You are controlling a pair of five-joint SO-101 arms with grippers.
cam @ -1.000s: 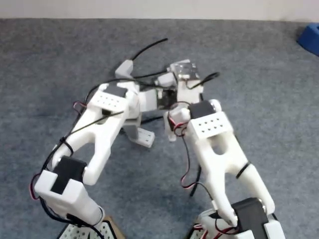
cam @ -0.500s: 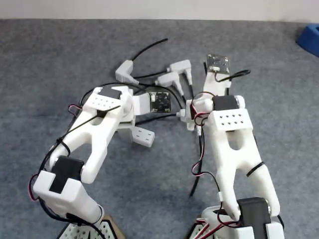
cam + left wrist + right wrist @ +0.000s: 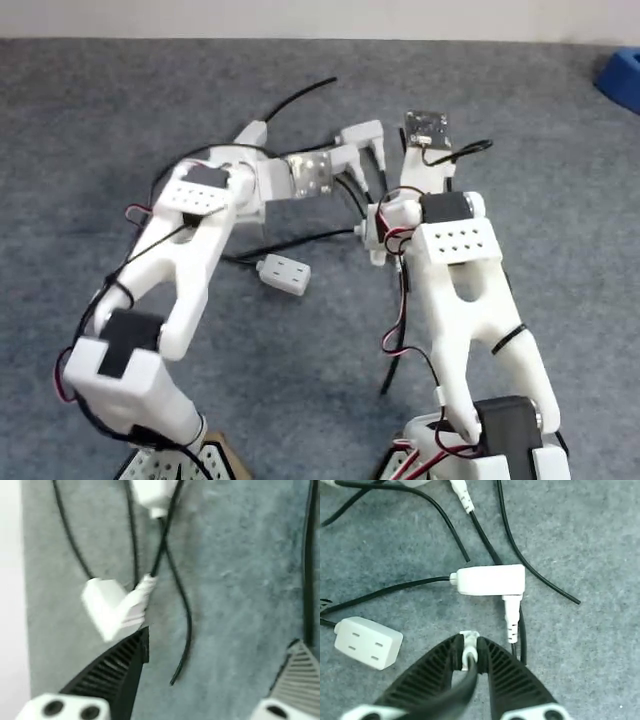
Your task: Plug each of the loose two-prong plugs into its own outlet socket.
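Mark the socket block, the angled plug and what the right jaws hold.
socket block (image 3: 367, 642), right wrist view, slotted face.
angled plug (image 3: 490, 580), right wrist view, body middle.
cord end (image 3: 468, 655), right wrist view, white sleeve between jaws.

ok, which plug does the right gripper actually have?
The small white plug clamped in the right gripper, black cord attached. The L-shaped plug just beyond it lies loose on the carpet, untouched.
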